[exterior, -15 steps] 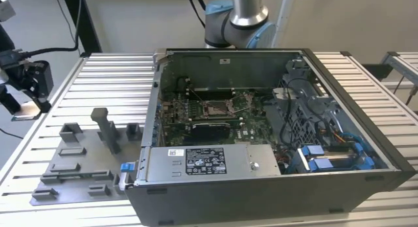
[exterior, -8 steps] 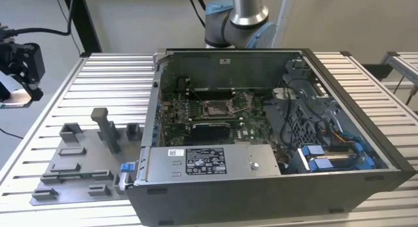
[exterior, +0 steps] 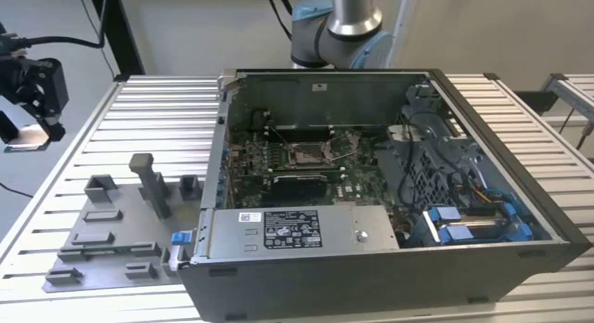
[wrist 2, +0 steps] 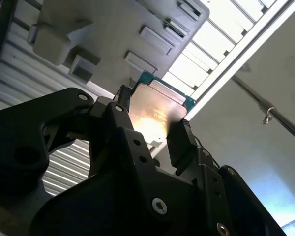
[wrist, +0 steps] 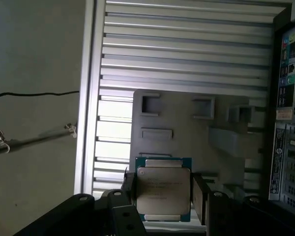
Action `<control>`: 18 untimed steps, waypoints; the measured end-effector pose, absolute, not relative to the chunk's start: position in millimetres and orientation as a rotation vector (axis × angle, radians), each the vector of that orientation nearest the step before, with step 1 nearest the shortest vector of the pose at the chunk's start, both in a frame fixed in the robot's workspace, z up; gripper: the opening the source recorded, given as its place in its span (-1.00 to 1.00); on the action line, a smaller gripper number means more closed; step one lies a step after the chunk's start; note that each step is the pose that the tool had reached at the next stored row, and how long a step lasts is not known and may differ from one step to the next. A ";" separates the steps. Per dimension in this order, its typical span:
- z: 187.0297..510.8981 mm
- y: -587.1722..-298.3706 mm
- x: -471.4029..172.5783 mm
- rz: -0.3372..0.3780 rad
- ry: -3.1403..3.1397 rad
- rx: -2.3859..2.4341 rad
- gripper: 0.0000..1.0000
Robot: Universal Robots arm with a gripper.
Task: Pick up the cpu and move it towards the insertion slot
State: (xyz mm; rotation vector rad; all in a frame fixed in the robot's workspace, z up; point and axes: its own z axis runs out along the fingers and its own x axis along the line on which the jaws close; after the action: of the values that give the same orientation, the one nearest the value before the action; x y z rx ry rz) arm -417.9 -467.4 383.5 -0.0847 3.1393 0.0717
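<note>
Edges are the hold: the black gripper (wrist: 163,185) pinches the thin silvery square cpu (wrist: 163,194) by two opposite sides; we judge it light, stiff, probably fragile underneath.

arm (exterior: 346,13): silver tube, light-blue cap (exterior: 311,10), dark grey joint housing (exterior: 339,50). gripper (wrist 2: 150,120): matte black, chunky angular links, rounded knuckles, flat fingers (wrist 2: 179,142). Silver hex screws (wrist 2: 159,205), small pin heads. Black cable (exterior: 55,40) at its top, exterior view.
</note>
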 end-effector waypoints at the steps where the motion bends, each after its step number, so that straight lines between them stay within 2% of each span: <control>1: 383.5 -467.4 -414.5 0.072 3.139 -0.085 -1.00; 18: 383.3 -464.2 -347.0 0.074 3.139 -0.086 -1.00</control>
State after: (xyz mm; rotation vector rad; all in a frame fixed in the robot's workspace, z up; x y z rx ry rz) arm -347.0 -464.2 383.3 -0.0864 3.1387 0.0742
